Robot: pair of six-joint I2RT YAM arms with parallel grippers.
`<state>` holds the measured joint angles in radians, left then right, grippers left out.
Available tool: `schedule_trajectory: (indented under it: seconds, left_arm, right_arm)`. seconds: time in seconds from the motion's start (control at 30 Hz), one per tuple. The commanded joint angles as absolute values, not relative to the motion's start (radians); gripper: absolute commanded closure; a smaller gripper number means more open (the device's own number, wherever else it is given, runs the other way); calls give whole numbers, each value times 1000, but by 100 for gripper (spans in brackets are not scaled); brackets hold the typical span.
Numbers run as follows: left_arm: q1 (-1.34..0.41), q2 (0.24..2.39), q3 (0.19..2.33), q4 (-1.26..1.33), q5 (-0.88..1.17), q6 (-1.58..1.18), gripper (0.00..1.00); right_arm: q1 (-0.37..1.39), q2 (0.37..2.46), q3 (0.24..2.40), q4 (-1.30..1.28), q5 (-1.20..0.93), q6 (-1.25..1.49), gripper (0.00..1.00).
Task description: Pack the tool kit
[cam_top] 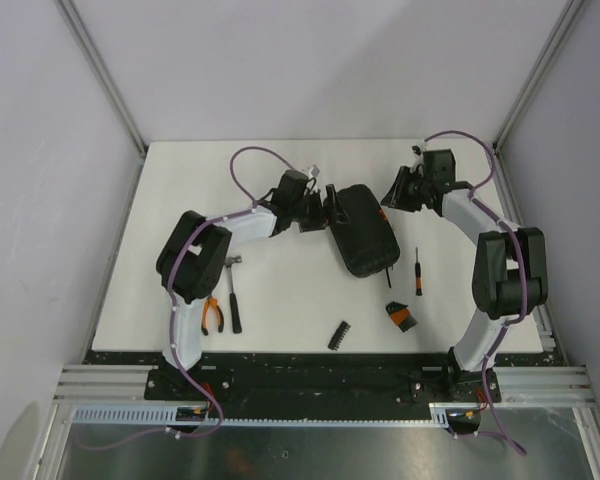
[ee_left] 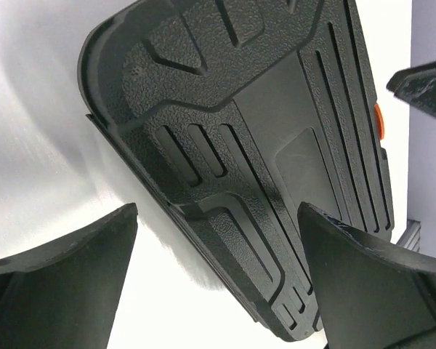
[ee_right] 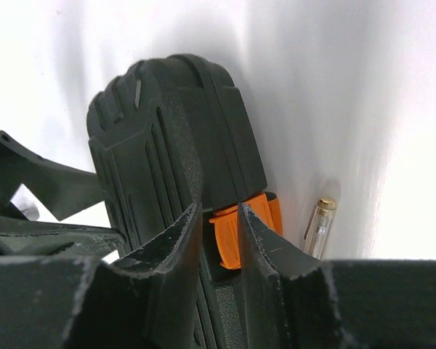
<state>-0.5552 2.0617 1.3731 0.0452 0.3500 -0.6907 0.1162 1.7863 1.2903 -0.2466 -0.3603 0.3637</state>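
The black tool kit case [cam_top: 368, 232] lies closed in the middle of the table. The same ribbed case [ee_left: 261, 131] fills the left wrist view, its orange latch [ee_left: 378, 120] at the right. My left gripper [cam_top: 327, 212] sits at the case's left end. It [ee_left: 218, 211] stands open and holds nothing. My right gripper [cam_top: 390, 197] is at the case's right side. In the right wrist view it [ee_right: 219, 207] is narrowed and pointed at the orange latch [ee_right: 229, 236] of the case [ee_right: 174, 123].
Loose tools lie on the white table [cam_top: 280, 180]: a hammer [cam_top: 233, 295], orange-handled pliers [cam_top: 212, 313], a screwdriver [cam_top: 418, 270], a black bit strip [cam_top: 338, 335] and a black and orange piece [cam_top: 400, 317]. A clear-handled tester [ee_right: 320, 225] lies beside the case.
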Motion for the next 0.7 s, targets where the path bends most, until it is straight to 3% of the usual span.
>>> schedule_trajectory:
  seconds: [0.0,0.2,0.47,0.67]
  left_arm:
    - [-558,2066,1398,70,295,-722,5]
    - [-558,2081,1378,66,304,-756,12]
    - [-558,2097,1368,66,320,-763,34]
    - [-558,2105,1365,58,323,-760,42]
  right_arm:
    - [169,1776,1300,-294,-263,293,70]
    - [221,1758,1300,-334,-130,242,71]
    - [267,1742,1284,-368,-42,206,72]
    - [276,1713,1261,-379,-38,202,74]
